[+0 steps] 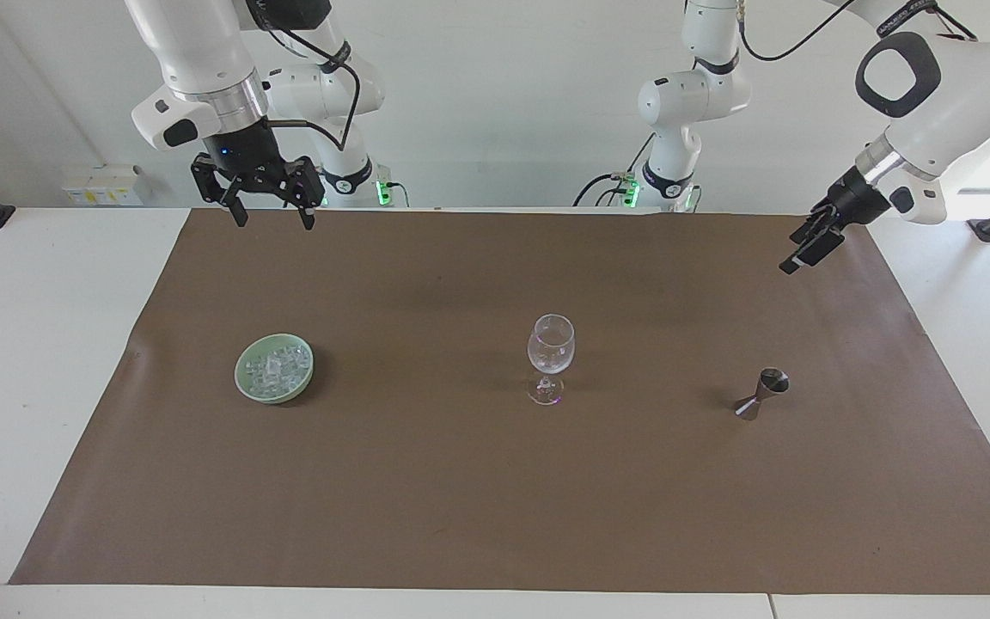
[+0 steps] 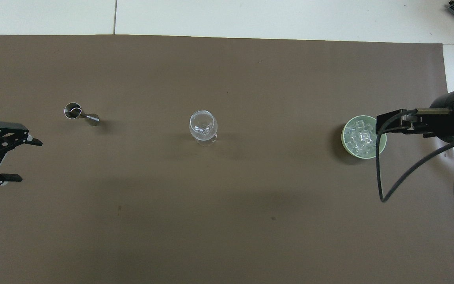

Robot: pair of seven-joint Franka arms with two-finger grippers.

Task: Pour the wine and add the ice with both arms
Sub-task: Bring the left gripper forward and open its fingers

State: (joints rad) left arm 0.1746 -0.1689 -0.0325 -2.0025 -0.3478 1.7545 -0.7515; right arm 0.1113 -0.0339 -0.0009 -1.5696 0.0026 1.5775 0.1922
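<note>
Desk (image 1: 74, 361), brown mat: green bowl (image 1: 246, 389) holding ice (image 1: 277, 368) toward the right arm's end; wine glass (image 1: 551, 344) standing mid-mat as common target; metal jigger (image 1: 761, 392) toward the left arm's end. Right gripper (image 1: 271, 215) hanging spread above the mat; left gripper (image 2: 10, 157) hovering spread near the jigger, likely preparing a grasp.
</note>
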